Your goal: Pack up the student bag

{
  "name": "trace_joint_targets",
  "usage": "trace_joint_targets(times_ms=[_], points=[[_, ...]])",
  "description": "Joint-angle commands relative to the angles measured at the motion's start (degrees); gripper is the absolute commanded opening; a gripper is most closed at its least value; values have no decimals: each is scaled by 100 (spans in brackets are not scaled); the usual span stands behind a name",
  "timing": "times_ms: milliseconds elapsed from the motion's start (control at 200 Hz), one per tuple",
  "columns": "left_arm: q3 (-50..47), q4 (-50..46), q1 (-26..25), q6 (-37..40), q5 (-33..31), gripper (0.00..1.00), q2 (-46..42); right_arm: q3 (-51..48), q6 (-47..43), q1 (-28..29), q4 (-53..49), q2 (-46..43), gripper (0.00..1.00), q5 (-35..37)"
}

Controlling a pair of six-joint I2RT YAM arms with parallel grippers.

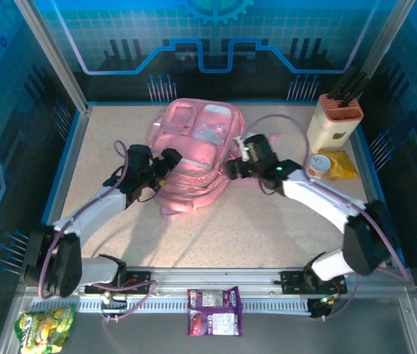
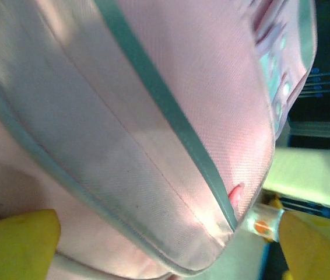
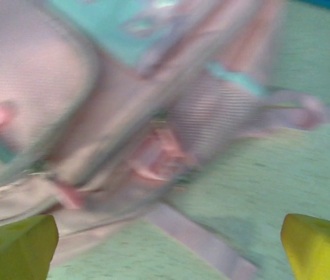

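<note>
Between wide-spread left fingers (image 2: 13, 242) and right fingers (image 3: 19, 248) lies the student bag (image 1: 194, 151).

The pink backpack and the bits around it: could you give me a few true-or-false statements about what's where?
1. The student bag lies on the table with the left claw and the right claw at its sides. True.
2. The purple snack packet is inside the bag. False: the purple snack packet lies on the near ledge.
3. The right claw stands open. True.
4. The holder stands left of the bag. False: the holder stands to its right.
5. The left claw is shut. False: it is open.
</note>
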Motion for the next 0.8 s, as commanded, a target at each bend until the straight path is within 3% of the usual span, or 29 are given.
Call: trace_joint_targets(times_ms=[0,70,110,155,295,390,440,485,555,675,750,795], points=[[157,-1071,257,1654,-1863,99,-565,-708,162,-816,450,-621,100,803],[-122,-783,471,2620,-2797,99,-702,-1484,29,-1371,1229,-940,100,1226],[-481,-219,516,3207,-3445,99,-725,-1890,-46,-1736,1800,-1075,100,1220],[-944,622,599,3778,-3765,99,-733,-2352,-138,-2100,2500,-1143,100,1101],[-2175,3485,714,5047,-3443,99,-252,-3261,-595,-2686,4767,-389,100,582],[-2609,5381,690,5708,-3016,99,469,-3065,-734,-2801,4846,-6,100,-70],[-2668,5708,694,5909,-2708,99,610,-3180,-875,-2885,5417,161,100,-928],[-2729,6204,729,6068,-2530,99,838,-3259,-955,-2849,5613,358,100,-1134],[-2677,6425,836,6058,-2173,99,1294,-3659,-1114,-2876,6898,840,100,-1625],[-2709,7223,965,6028,-2028,99,1965,-3485,-1164,-2734,6439,784,100,-1303],[-2236,5983,1054,5744,-2201,99,1790,-3558,-1179,-2723,6651,814,100,-1222],[-2197,5936,1309,5536,-1953,99,1812,-3543,-1212,-2670,6526,776,100,-1139]])
